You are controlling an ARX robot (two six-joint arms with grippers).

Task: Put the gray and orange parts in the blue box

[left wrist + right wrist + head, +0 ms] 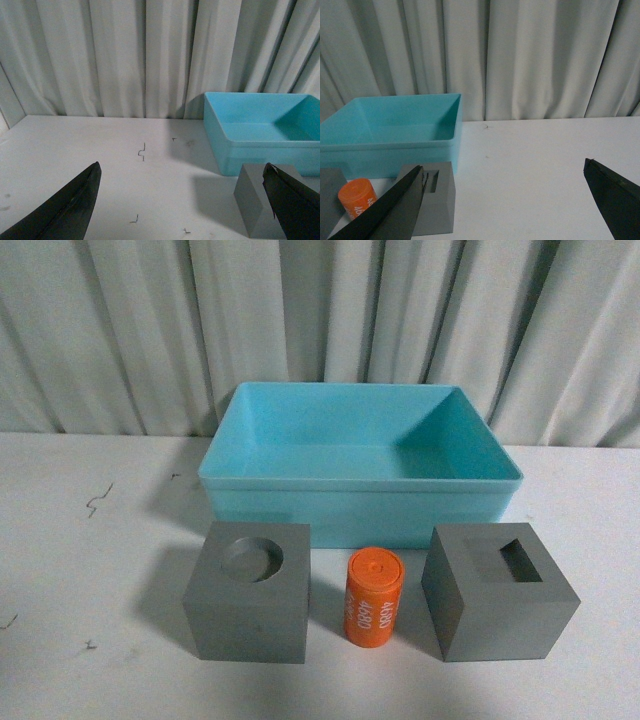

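Nothing is in the box (360,512) yet; it sits empty in the upper middle of the front frame. All three parts stand in a row below it: round-recess cube (250,605) lower left, cylinder (373,600) lower centre, square-recess cube (500,605) lower right. My left gripper (181,170) and right gripper (504,166) both have fingers spread wide, holding nothing. I judge all three placements remain.

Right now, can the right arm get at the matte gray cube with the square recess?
Probably yes: the right gripper is open and empty, and the gray square-recess cube sits close ahead of it with nothing in between.
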